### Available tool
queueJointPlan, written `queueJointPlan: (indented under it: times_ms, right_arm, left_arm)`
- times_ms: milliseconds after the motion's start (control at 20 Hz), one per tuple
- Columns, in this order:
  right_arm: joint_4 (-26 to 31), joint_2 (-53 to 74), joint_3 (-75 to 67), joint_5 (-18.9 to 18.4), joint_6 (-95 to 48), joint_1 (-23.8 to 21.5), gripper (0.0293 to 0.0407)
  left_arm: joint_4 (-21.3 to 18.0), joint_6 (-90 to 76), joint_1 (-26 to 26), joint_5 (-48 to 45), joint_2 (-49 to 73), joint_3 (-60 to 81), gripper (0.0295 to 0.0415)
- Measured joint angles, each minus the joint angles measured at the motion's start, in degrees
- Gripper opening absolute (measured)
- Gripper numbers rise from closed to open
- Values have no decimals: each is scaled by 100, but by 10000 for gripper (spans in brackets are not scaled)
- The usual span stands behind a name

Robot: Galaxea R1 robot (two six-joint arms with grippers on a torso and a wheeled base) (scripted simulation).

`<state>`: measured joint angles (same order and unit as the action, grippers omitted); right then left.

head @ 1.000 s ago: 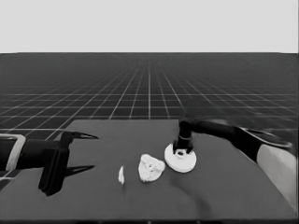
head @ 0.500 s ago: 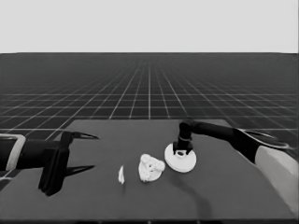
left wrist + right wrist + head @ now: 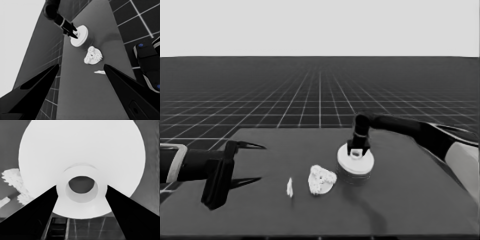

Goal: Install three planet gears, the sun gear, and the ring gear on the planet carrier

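Observation:
The larger round part (image 3: 356, 161), a thick white disc with a raised hub, hangs just above the table right of centre, its shadow under it. My right gripper (image 3: 356, 150) comes down from the right and is shut on that hub (image 3: 81, 195), one finger on each side. Left of the disc lies a knobbly white cluster of small gears (image 3: 321, 180). The smaller round part cannot be told apart from that cluster. My left gripper (image 3: 255, 162) waits open over the table's left end, holding nothing.
A thin white piece (image 3: 289, 187) lies just left of the gear cluster. The right arm's pale part (image 3: 465, 165) fills the right edge. Dark machinery with blue lights (image 3: 147, 60) shows past the table's edge in the left wrist view.
The larger round part has risen a little in the right gripper's hold. The gear cluster, the thin piece and the left arm have stayed put.

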<state>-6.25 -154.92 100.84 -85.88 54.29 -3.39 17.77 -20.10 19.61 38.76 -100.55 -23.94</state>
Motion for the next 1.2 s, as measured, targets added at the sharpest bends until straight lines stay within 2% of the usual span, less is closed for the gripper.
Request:
queueJointPlan:
  times_ms: [300, 350, 400, 500, 800, 950, 1200]
  right_arm:
    - [104, -1, 0, -68, -4, -115, 348]
    - [-70, -348, -650, -113, 1240, -22, 348]
    - [-161, -965, -813, -157, 1863, 65, 348]
    - [-243, -1664, -603, -201, 2247, 142, 348]
    - [-282, -2004, -361, -225, 2364, 173, 348]
    - [-705, -2071, -128, -101, 2226, 617, 348]
    - [-801, -2092, -55, -64, 2185, 718, 348]
  left_arm:
    - [0, 0, 0, 0, 0, 0, 385]
    - [0, 0, 0, 0, 0, 0, 385]
    - [0, 0, 0, 0, 0, 0, 385]
    - [0, 0, 0, 0, 0, 0, 385]
    - [0, 0, 0, 0, 0, 0, 385]
    - [0, 0, 0, 0, 0, 0, 385]
    - [0, 0, 0, 0, 0, 0, 385]
